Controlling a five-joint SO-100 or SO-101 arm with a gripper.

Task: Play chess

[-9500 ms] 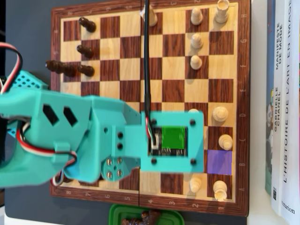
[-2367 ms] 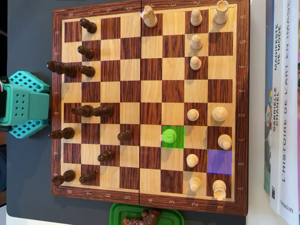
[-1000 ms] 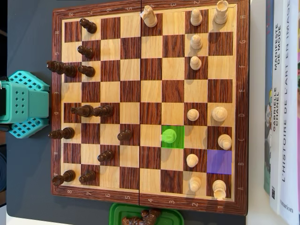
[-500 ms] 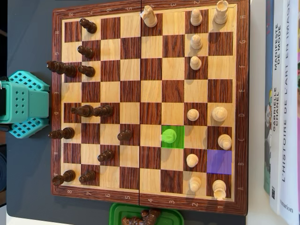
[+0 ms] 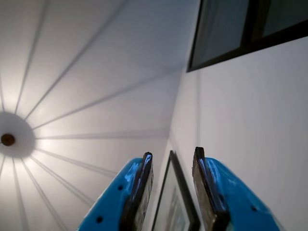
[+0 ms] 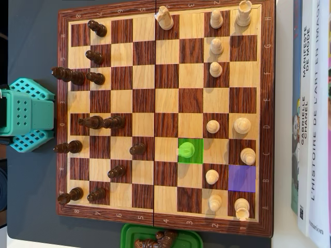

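One gripper [image 5: 171, 159] pointing at ceiling, jaws apart, empty.

dark table [image 6: 31, 206] with chessboard [image 6: 164, 226], green tub [image 6: 129, 235], books [image 6: 313, 113]

1. In the overhead view I see the chessboard [image 6: 165, 116] filling the middle, with the arm's base [image 6: 26, 114] just beside its left edge.
2. The books [image 6: 312, 113] stand along the board's right edge.
3. A tray [image 6: 160, 237] with captured pieces lies below the bottom edge.
4. One knight [image 6: 185, 151] stands alone on a marked square, left of another marked square [image 6: 241, 178].
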